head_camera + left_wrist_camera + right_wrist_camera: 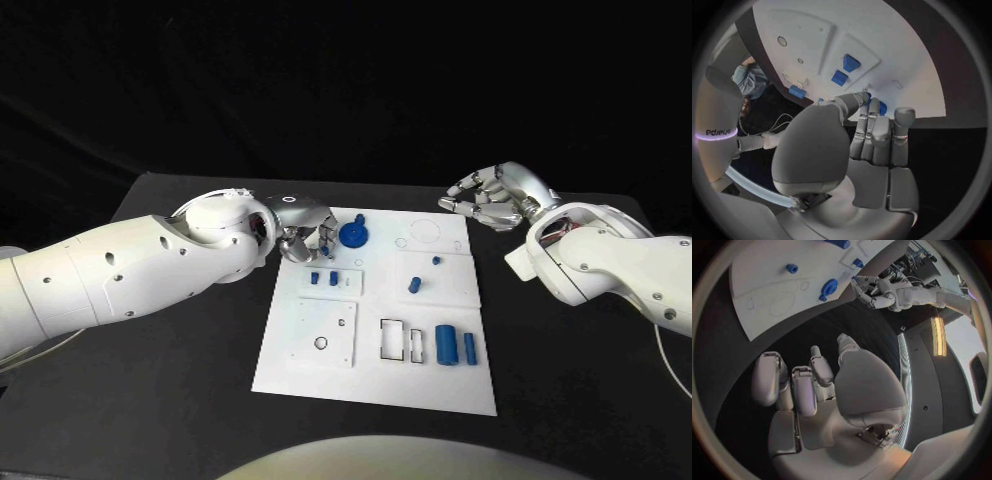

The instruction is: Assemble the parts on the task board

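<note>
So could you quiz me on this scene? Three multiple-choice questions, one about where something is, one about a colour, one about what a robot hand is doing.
1. Where is the left robot hand?
A. At the far left corner of the task board
B. Off the table
C. At the board's near right corner

2. What colour are the small parts, such as the cylinder?
A. Red
B. Blue
C. Yellow

3. What does the right robot hand hold?
A. A blue part
B. The board
C. Nothing

Answers:
1. A: the head view shows it at the board's far left corner, next to the round part.
2. B: every loose piece on the white board is blue.
3. C: it hovers beyond the board's far right corner, fingers curled on nothing.
</note>
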